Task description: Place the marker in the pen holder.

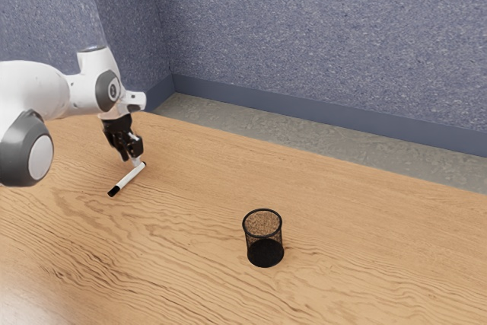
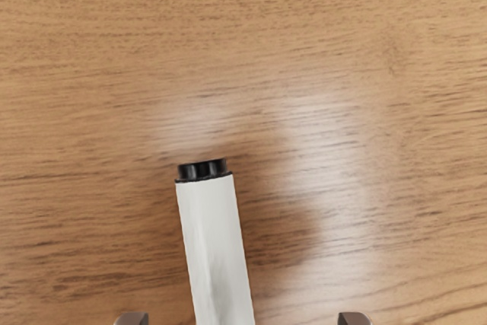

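Fingers (image 2: 354, 320) of my gripper (image 1: 132, 160), open: the two tips stand apart, one on each side of the white marker (image 1: 130, 178), with bare wood showing between each tip and the barrel. The barrel runs nearer to one tip than to the other, so the marker is not centred in my opening. The hand is directed downward, the fingers just above the marker's end and close to the wooden table (image 1: 183, 264).

Marker: lying on its side on the table, outside the pen holder (image 1: 264, 258). Its long black cap (image 1: 114, 190) points toward the exterior view's lower left; the opposite end, below my hand, carries a short, stepped black plug (image 2: 202, 170). The wrist view shows this plug and the adjoining length of plain white barrel, ahead of my fingertips.

Pen holder: a black mesh cylinder, upright, its round rim open at the top. It stands on the same table, well apart from both marker and gripper, farther toward the exterior view's right and nearer that camera.

Surroundings: beyond the table's far edge, a strip of grey floor (image 1: 304, 139), a blue-grey baseboard (image 1: 319, 114) and a speckled blue-grey wall (image 1: 327, 28).
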Robot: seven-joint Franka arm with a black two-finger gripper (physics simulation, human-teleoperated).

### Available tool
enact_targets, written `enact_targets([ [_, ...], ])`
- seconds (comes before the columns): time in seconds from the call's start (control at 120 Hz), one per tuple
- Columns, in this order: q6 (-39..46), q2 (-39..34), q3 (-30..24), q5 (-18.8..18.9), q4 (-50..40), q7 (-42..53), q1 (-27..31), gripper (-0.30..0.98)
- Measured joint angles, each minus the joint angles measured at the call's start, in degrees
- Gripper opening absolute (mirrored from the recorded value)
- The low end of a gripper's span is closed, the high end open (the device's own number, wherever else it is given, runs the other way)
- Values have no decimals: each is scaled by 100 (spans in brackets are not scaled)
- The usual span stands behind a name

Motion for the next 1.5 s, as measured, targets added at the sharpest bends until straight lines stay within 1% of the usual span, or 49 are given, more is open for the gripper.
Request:
enact_targets([
  [0.167, 72, 154, 9, -146, 22, -46, 12, 26],
  [0.383, 152, 310, 25, -197, 80, -79, 16, 25],
  [0.658, 329, 395, 35, -185, 92, -110, 16, 0],
  [0.767, 383, 286, 124, -117, 120, -83, -25, -5],
  [0.833, 409, 9, 157, -80, 89, -35, -104, -7],
  [0.883, 422, -339, 156, -3, -22, 11, -238, -8],
  [1.017, 449, -1413, 108, 201, -574, 158, -857, -10],
  [1.092, 458, -1808, 92, 245, -792, 250, -1186, -10],
  [1.25, 473, -2092, 80, 243, -916, 417, -1875, -10],
  [1.408, 492, -2046, -115, 9, -878, 544, -2259, -10],
  [1.5, 499, -2039, -130, -163, -863, 602, -2621, -10],
])
